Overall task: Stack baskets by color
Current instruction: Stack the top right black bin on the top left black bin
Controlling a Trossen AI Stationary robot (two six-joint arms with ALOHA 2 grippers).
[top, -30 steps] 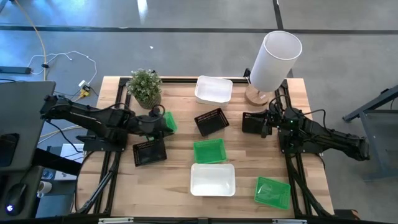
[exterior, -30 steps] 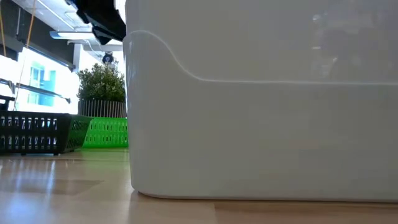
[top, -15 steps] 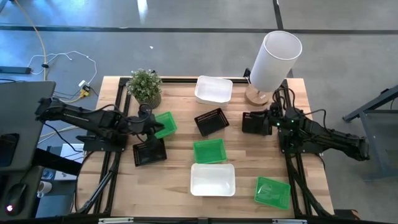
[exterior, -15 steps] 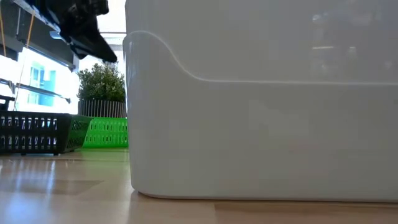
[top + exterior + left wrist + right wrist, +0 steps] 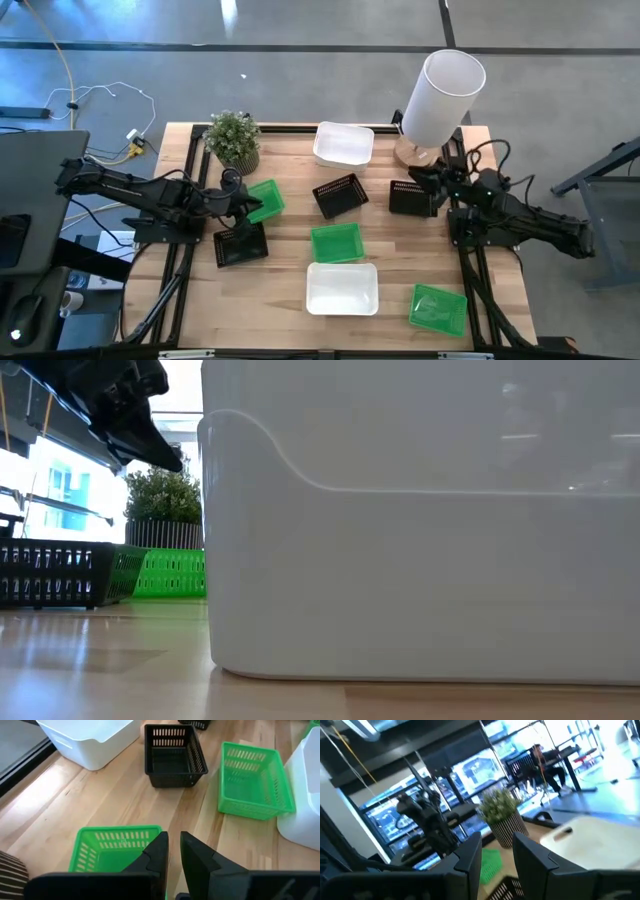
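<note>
Baskets lying scattered, unstacked, across tabletop. Left gripper (image 5: 243, 203) hovering over green basket (image 5: 265, 198) near left edge, fingers (image 5: 158, 852) nearly together, gripping nothing. Right gripper (image 5: 432, 187) raised near black basket (image 5: 409, 198) near right edge, fingers slightly apart; hold unclear. Step: picking first basket. Next move probably requires spreading fingers, then straddling rim.

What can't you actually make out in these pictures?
- Low view: the white basket up close blocks most of the table behind it.
- High view: whether the right gripper grips anything is too small to tell.
- Left wrist view: the left gripper covers the near green basket rim.
</note>
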